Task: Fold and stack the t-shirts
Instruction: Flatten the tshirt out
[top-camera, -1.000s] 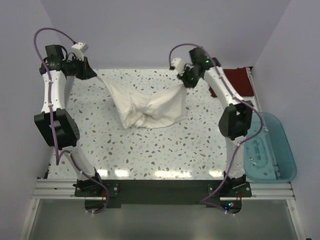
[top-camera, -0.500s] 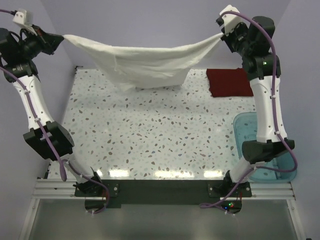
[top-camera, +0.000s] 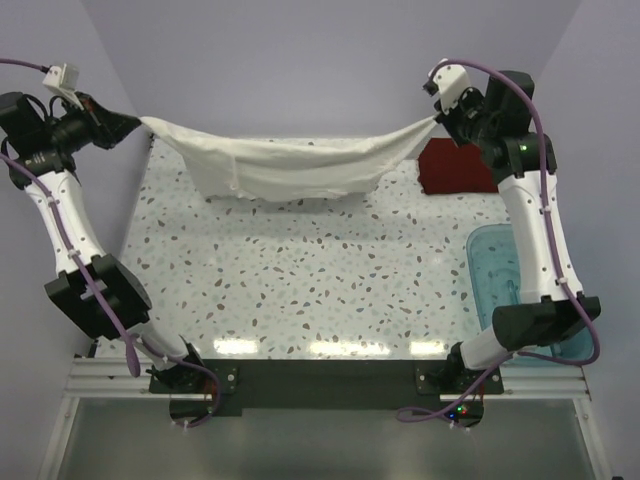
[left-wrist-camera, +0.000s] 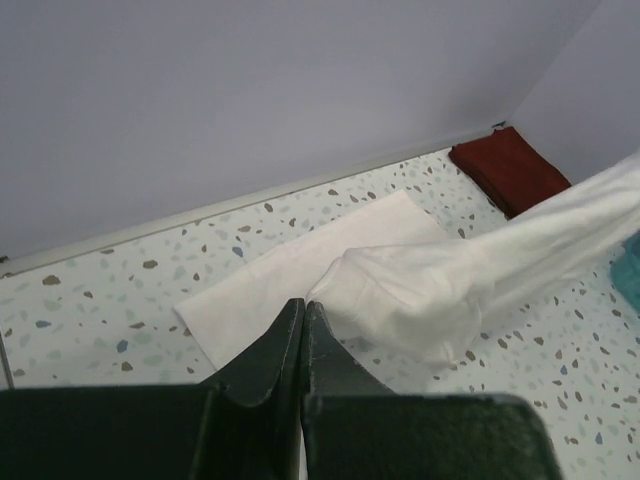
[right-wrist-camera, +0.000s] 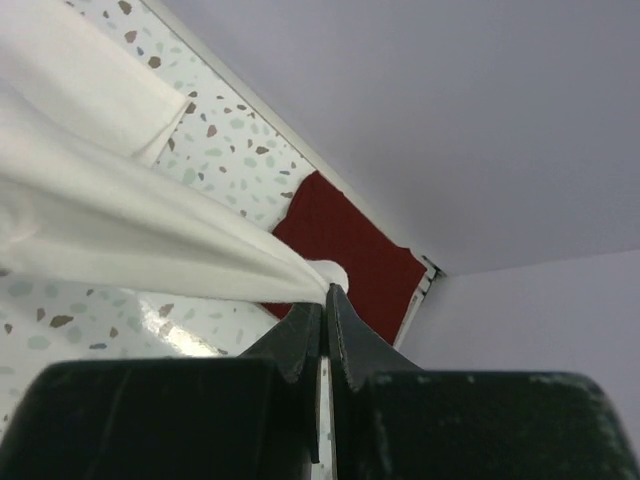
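The white t-shirt (top-camera: 290, 165) hangs stretched between both grippers over the far part of the speckled table, its lower edge resting on the surface. My left gripper (top-camera: 135, 122) is shut on its left corner at the far left. My right gripper (top-camera: 437, 115) is shut on its right corner at the far right. The white t-shirt also shows in the left wrist view (left-wrist-camera: 420, 290), pinched at the left gripper (left-wrist-camera: 303, 303), and in the right wrist view (right-wrist-camera: 140, 240), pinched at the right gripper (right-wrist-camera: 326, 290). The dark red folded t-shirt (top-camera: 455, 165) lies at the far right of the table, below my right gripper.
A translucent teal plastic bin (top-camera: 535, 290) stands off the table's right edge, beside the right arm. Pale walls close the back and both sides. The table (top-camera: 300, 280) has a speckled white top.
Both grippers have risen and moved apart with the white t-shirt, so it hangs stretched, and its lower edge rests on the table. Both grips have held.
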